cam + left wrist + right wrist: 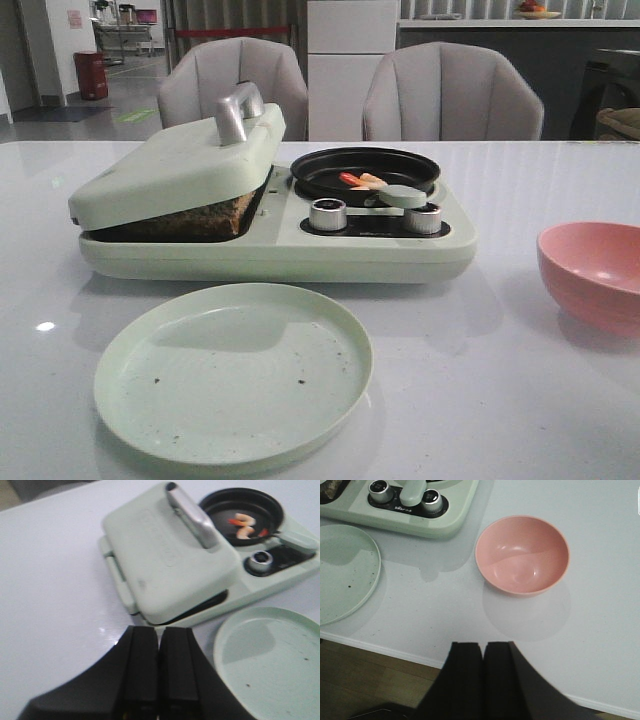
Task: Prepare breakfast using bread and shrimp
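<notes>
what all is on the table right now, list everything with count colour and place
pale green breakfast maker: 1, middle of table, hinged lid with silver handle propped ajar
brown-crusted bread: count unclear, under the lid
round black pan: 1, on maker's right half
orange-pink shrimp: about 2, in the pan
silver knobs: 2, maker's front
round pale green plate: 1, in front of maker
pink bowl: 1, right side
grey chairs: 2, behind table
left tool: black, shut
right tool: black, shut

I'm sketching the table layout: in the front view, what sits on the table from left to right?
Sandwich press lid over the bread → black pan holding the shrimp → pink bowl. The green plate lies nearer, overlapping the first two.
</notes>
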Tool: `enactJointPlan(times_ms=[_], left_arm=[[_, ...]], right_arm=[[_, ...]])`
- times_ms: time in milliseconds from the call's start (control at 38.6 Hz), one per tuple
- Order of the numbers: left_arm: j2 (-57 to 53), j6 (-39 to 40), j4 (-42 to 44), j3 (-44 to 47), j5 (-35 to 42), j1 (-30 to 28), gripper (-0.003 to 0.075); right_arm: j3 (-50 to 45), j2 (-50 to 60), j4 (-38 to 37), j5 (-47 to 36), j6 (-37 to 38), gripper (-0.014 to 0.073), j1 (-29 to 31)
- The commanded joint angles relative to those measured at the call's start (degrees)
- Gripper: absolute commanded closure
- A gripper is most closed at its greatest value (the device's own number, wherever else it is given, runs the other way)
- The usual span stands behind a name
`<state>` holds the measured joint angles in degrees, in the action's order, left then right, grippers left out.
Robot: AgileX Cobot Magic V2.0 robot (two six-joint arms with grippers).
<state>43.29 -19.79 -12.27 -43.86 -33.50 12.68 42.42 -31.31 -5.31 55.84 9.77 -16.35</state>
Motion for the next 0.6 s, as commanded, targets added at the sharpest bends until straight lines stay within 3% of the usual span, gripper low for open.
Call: enactJointPlan(times_ms=[0,181,389,570], left_arm=[[-6.38,0.20,-0.30,3.49,7.61,-5.60,0.0620],[-17.52,0.52,-0.30,13.51,13.39,-9.69,0.0620],[-28.78,0.61,-1.49,26.46,26.57,-9.69,0.0620],[-36.26,2.06,-2.20,35.51,31.47,-9.80,0.0620]], right_arm=[[1.43,-0.18,-0.76,-3.94,-0.72,0.0547,-0.09],[1.43,-0.18,-0.76,-3.94,-0.72,0.0547,-0.09],[1.43,-0.18,-0.76,-3.94,-0.72,0.0547,-0.09],[1.43,-0.18,-0.76,-3.94,-0.72,0.0547,-0.09]])
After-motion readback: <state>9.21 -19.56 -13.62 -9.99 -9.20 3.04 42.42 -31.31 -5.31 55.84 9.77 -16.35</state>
